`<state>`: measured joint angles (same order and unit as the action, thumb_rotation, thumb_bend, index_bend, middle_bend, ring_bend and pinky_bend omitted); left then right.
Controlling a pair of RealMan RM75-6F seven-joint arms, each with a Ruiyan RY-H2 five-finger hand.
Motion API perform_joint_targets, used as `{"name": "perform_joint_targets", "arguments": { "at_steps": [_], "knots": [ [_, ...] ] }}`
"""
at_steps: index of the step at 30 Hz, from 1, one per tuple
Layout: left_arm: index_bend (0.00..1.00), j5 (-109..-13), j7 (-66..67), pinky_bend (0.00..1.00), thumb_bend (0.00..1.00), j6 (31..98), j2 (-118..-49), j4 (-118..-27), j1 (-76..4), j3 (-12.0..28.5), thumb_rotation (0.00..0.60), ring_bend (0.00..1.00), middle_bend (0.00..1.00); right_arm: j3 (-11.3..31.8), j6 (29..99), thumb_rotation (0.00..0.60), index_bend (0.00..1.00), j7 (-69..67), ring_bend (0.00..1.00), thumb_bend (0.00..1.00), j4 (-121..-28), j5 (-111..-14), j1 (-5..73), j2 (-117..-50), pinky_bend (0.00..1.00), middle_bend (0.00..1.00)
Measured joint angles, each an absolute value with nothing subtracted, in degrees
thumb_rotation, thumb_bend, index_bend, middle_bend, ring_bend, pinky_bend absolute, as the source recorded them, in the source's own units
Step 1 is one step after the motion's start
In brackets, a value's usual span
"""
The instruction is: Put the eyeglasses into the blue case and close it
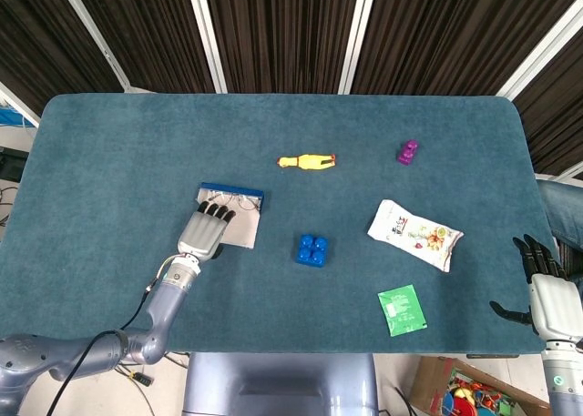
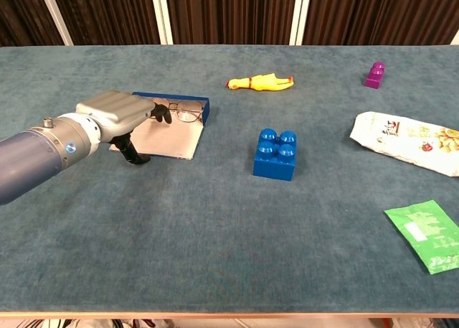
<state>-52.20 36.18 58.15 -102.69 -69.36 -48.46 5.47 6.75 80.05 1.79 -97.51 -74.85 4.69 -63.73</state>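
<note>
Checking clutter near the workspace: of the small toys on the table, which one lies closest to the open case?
The blue brick, just right of the blue case. The yellow chicken lies farther back, and the purple toy sits far off to the right.

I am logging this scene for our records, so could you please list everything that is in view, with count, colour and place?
table: one, teal cloth top, bears everything.
blue case: one, blue rim, pale lining, lying open at left centre.
eyeglasses: one pair, thin metal frame, inside the case at its far edge.
rubber chicken: one, yellow, far centre.
purple toy: one, purple, far right.
toy brick: one, blue, centre.
snack bag: one, white, right.
green packet: one, green, near right.
left hand: one, grey with black fingers, over the case's near left part.
right hand: one, off the table's right edge, holding nothing.
</note>
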Motion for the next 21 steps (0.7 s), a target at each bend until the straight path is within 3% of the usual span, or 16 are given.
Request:
{"name": "perform_joint_targets", "arguments": {
  "at_steps": [8, 21],
  "knots": [
    [0.21, -52.61, 36.58, 0.14, 0.2, 57.4, -103.45, -68.37, -48.34, 6.15, 0.6, 0.13, 0.18, 6.77, 80.0, 0.6, 0.09, 1.81, 0.0, 0.06, -97.54, -74.76, 4.71, -63.7, 0.17, 0.0],
    [0.28, -54.07, 37.81, 0.15, 0.36, 58.3, -105.02, -66.03, -48.52, 7.66, 0.6, 0.13, 0.17, 6.81, 79.54, 0.6, 0.09, 1.66, 0.0, 0.06, -97.91, -74.21, 4.74, -63.48, 0.17, 0.0]
  ]
}}
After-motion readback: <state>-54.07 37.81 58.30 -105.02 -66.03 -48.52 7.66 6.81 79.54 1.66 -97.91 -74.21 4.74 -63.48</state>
